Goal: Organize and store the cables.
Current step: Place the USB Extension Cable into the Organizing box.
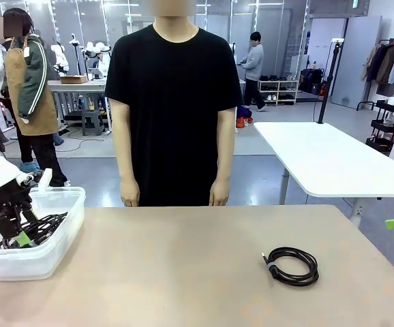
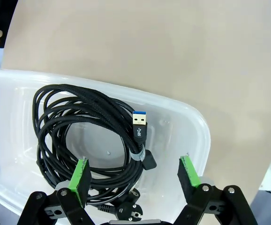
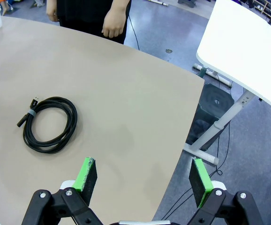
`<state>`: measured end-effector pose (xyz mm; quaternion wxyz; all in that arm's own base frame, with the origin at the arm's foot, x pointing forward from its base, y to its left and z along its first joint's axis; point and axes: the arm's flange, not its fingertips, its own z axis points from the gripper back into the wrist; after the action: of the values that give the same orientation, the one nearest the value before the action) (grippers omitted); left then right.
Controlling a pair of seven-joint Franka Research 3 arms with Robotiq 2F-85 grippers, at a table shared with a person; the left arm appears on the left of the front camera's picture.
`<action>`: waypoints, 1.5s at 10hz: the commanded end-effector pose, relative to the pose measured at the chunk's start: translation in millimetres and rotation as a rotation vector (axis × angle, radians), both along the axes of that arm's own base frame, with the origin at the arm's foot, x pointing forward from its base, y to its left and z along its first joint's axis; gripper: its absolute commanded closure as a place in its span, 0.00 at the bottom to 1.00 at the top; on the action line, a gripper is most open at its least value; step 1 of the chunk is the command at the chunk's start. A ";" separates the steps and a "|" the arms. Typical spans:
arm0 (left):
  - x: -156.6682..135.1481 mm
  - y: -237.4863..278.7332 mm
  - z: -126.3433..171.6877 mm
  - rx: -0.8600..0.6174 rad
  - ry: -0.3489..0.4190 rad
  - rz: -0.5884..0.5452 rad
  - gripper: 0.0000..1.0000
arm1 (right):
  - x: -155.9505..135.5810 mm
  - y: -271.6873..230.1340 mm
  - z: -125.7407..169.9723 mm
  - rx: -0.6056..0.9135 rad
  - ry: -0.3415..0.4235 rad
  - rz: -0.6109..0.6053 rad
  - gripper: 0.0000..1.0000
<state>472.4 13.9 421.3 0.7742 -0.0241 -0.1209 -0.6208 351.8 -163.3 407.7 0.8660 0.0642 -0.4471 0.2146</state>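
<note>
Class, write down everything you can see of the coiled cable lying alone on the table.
The cable is a thin black cord wound into a round coil of several loops. A grey band holds the loops together beside its black connector ends. It lies flat on the beige table, toward the robot's right side. It rests only on the tabletop, and nothing else touches it.

Cables (image 2: 98, 101) are black, bin (image 2: 191, 117) translucent white, table (image 1: 183, 259) beige.
</note>
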 end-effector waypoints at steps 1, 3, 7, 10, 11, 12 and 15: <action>1.9 2.4 0.7 -0.001 0.001 -0.007 0.06 | -1.6 2.2 1.6 0.008 0.011 -0.018 0.00; 1.9 2.4 0.7 -0.001 0.001 -0.007 0.06 | -1.6 2.2 1.6 0.008 0.011 -0.018 0.00; 1.9 2.4 0.7 -0.001 0.001 -0.007 0.06 | -1.6 2.2 1.6 0.008 0.011 -0.018 0.00; -1.6 -6.1 54.3 -0.061 -0.013 0.116 0.06 | -1.6 2.2 1.6 0.008 0.011 -0.018 0.00; -10.8 -10.9 85.6 -0.151 -0.039 0.165 0.06 | -1.6 2.2 1.6 0.008 0.011 -0.018 0.00; -24.1 -16.4 109.4 -0.160 -0.070 0.172 0.06 | -1.6 2.2 1.6 0.008 0.011 -0.018 0.00; -87.3 -42.0 142.4 -0.306 -0.098 0.224 0.06 | -1.6 2.2 1.6 0.008 0.011 -0.018 0.00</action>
<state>409.2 -17.2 574.3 0.8155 -0.0686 -0.2366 -0.5237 351.9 -163.0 407.6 0.8660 0.0642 -0.4468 0.2149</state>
